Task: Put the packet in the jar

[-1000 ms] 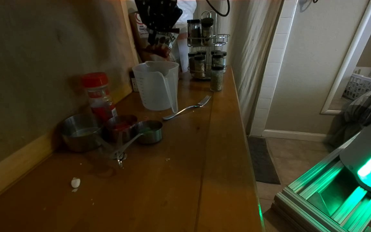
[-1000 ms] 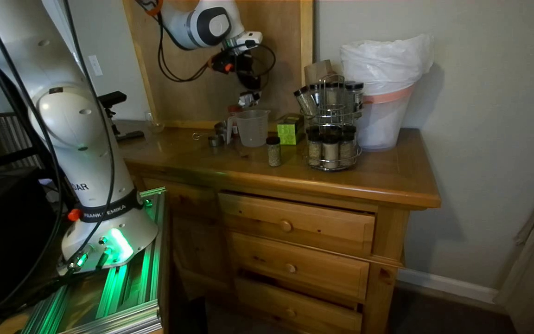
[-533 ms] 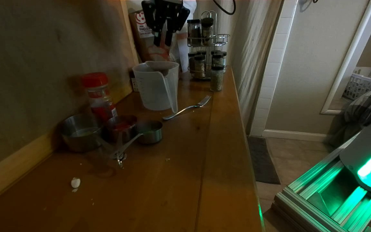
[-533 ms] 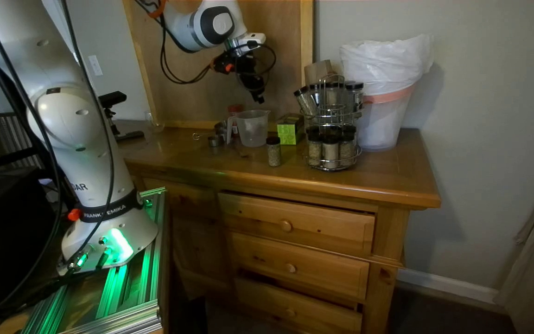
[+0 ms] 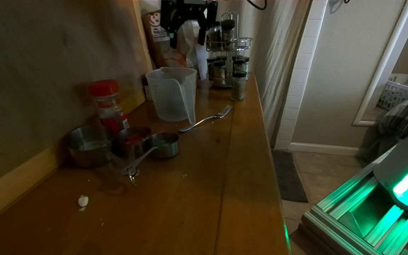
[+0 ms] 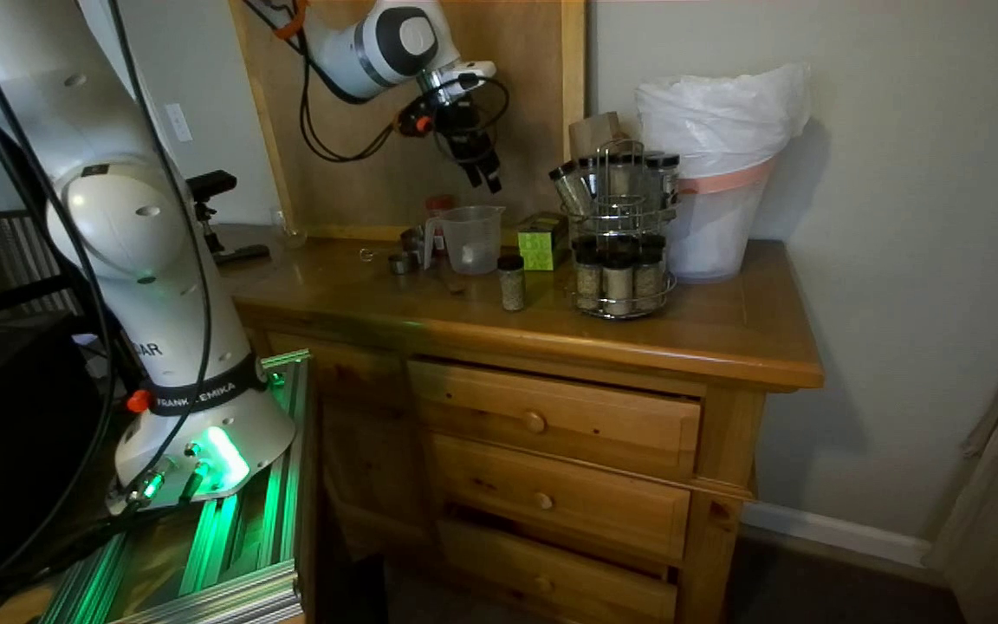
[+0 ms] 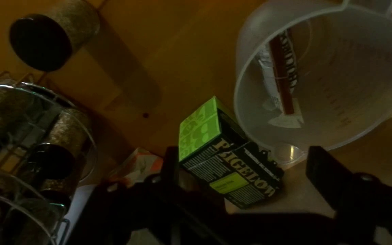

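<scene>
The packet (image 7: 279,73), brown and white with bold lettering, lies inside the translucent jar (image 7: 356,98) in the wrist view, leaning along its wall towards the bottom. A pale patch shows faintly through the jar (image 6: 486,234) in an exterior view. From the side in an exterior view, the jar (image 5: 166,99) stands upright with its handle towards the camera, and the packet cannot be made out in it. Above the jar hangs my gripper (image 5: 187,42), open, its fingers wide apart with nothing between them. The gripper (image 7: 243,153) also shows spread jaws in the wrist view.
Beside the jar stands a green and black tea box (image 7: 230,163). A wire spice rack (image 6: 620,234) and a loose spice bottle (image 6: 512,284) are nearby. A fork (image 5: 207,118), measuring cups (image 5: 165,145) and a red-capped bottle (image 5: 106,102) lie around it.
A second ago the packet was in the gripper above the jar; the jaws have since opened wide and the packet has dropped into the jar. The gripper has shifted slightly.
</scene>
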`<state>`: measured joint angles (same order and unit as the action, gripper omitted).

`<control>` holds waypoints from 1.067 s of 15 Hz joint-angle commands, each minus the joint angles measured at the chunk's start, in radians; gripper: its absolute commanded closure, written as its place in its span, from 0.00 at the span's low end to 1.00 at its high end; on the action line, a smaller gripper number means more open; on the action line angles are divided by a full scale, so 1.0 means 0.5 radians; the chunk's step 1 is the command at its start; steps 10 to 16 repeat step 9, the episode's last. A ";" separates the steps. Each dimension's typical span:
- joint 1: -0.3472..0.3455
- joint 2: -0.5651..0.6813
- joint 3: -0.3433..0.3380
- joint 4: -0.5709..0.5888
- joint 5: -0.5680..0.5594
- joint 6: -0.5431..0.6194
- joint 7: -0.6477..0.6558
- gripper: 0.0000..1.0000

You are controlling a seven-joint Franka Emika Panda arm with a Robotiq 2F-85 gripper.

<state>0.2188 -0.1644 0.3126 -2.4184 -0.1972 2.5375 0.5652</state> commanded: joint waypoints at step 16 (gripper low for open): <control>-0.037 -0.521 0.039 -0.368 0.050 -0.130 -0.193 0.00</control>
